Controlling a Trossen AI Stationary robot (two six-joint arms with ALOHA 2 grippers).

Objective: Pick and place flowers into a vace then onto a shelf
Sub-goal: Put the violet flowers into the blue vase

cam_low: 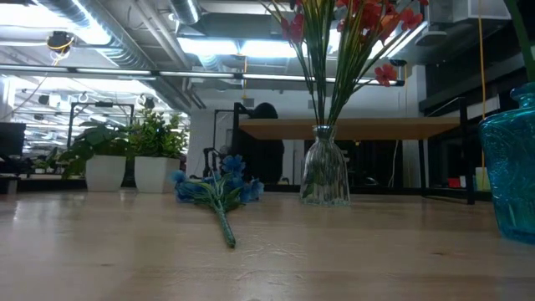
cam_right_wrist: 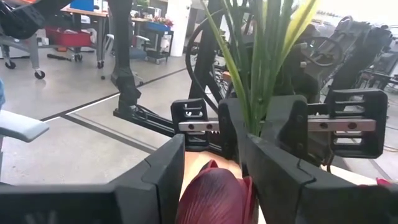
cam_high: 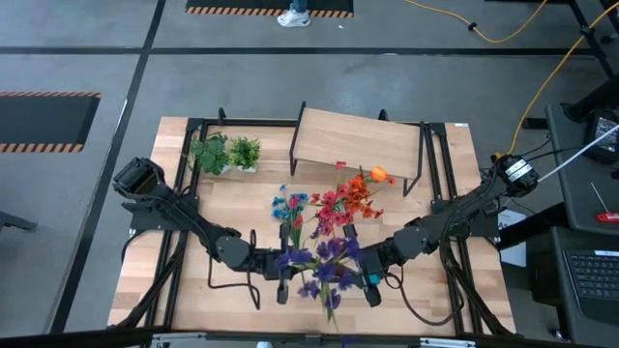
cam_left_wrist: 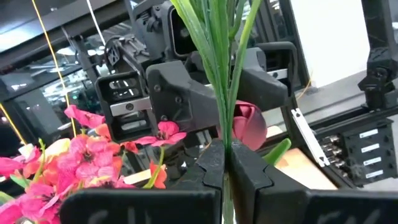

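No readable brand, label or writing shows on anything here.

In the high view the left hand (cam_high: pixel 283 286) and the right hand (cam_high: pixel 371 286) meet near the desk's (cam_high: pixel 193 280) front edge, either side of a bunch of purple flowers (cam_high: pixel 324 263). The left wrist view shows the left hand's fingers (cam_left_wrist: pixel 208 171) pressed together, pinching the green stems (cam_left_wrist: pixel 219 68) between them. In the right wrist view the right hand's fingers (cam_right_wrist: pixel 165 174) stand spread, with a dark red rounded thing (cam_right_wrist: pixel 211 199) between them; what it is, I cannot tell. The same stems rise just beyond it, gripped by the other hand.

A glass vase (cam_low: pixel 324 176) stands upright mid-desk with red and orange flowers (cam_high: pixel 346 201) in it; in the low view their tops are cut off by the frame. A blue bunch (cam_low: pixel 216 189) lies flat on the desk near the vase, apart from it. A blue-green glass vase (cam_low: pixel 510 171) is cut off at the low view's edge, and from above the right hand hides all but a bit of it.

The shelf (cam_high: pixel 358 143) stands at the far side of the desk, its board bare. Two small potted plants (cam_high: pixel 224 153) sit near the far left corner, beside the shelf. Bare desk lies between the hands and the shelf, apart from the vase and blue bunch, and to the left of the blue bunch.
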